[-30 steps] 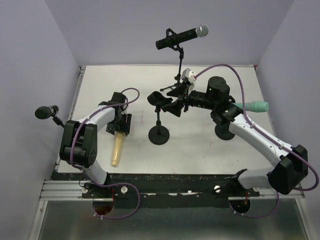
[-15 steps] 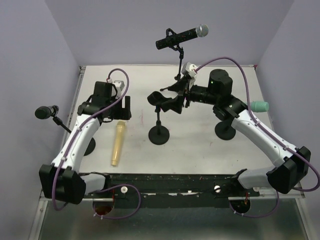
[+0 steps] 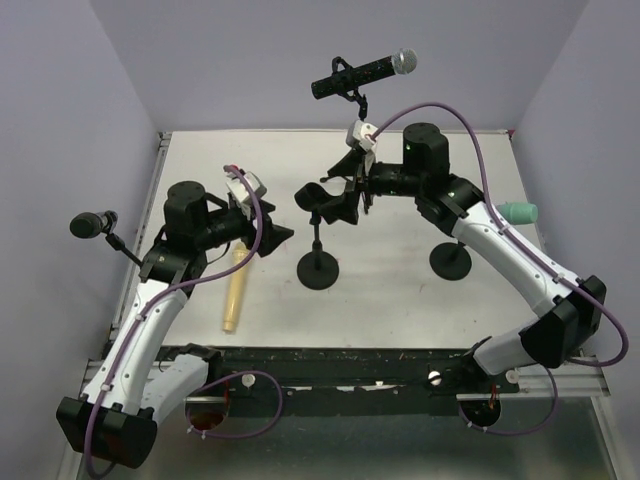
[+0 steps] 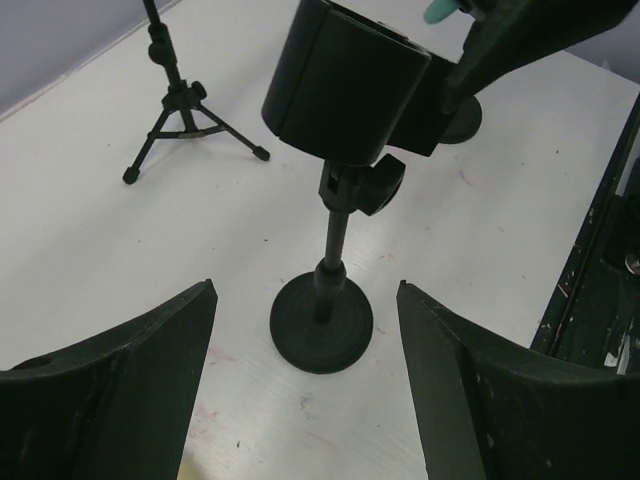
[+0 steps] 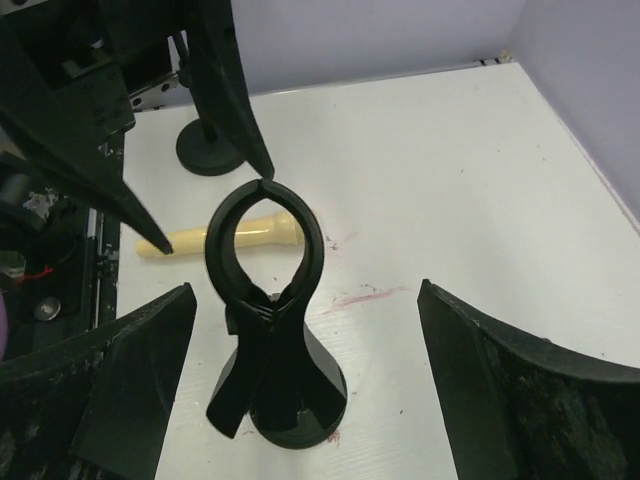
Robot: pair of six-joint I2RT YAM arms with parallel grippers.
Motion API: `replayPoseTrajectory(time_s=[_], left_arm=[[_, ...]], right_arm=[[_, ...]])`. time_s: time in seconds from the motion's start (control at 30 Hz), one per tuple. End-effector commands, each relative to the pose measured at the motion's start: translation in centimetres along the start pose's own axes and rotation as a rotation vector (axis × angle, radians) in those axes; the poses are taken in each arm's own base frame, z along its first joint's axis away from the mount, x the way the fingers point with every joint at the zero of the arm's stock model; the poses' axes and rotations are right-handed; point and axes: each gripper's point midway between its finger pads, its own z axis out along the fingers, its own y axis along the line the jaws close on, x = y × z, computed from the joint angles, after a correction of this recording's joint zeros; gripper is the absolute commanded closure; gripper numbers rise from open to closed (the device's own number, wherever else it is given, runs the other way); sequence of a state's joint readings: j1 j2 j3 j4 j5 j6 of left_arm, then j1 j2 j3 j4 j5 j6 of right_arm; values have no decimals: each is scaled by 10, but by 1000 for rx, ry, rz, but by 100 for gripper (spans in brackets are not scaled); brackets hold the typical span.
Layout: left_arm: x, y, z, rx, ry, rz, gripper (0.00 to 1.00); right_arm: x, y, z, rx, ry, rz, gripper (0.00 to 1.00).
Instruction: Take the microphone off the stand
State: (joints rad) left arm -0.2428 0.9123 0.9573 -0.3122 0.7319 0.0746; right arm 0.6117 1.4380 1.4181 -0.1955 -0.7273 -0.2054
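A cream microphone lies flat on the table left of the centre stand; it also shows in the right wrist view. The stand's black clip is empty. My left gripper is open and empty, raised between the microphone and the stand; in its wrist view it faces the stand's round base. My right gripper is open and empty, just right of the clip, which sits between its fingers in the right wrist view.
A black microphone with a silver head sits on a tripod stand at the back. A small black microphone stands at the left edge. A teal microphone sits on a round-based stand at the right.
My left gripper rose from the cream microphone on the table and swung right to face the centre stand. My right gripper shifted slightly back, staying by the clip.
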Motion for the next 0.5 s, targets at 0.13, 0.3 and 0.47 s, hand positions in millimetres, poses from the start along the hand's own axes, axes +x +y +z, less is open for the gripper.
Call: replayPoseTrajectory(time_s=[0.13, 0.3, 0.47], left_arm=[[12, -23, 17, 82, -36, 119, 22], [33, 4, 24, -134, -73, 28, 19], [61, -9, 38, -71, -98, 9, 20]], right_arm=[[11, 5, 19, -74, 45, 15, 6], [19, 13, 24, -71, 60, 42, 17], [28, 4, 29, 2, 71, 123, 29]])
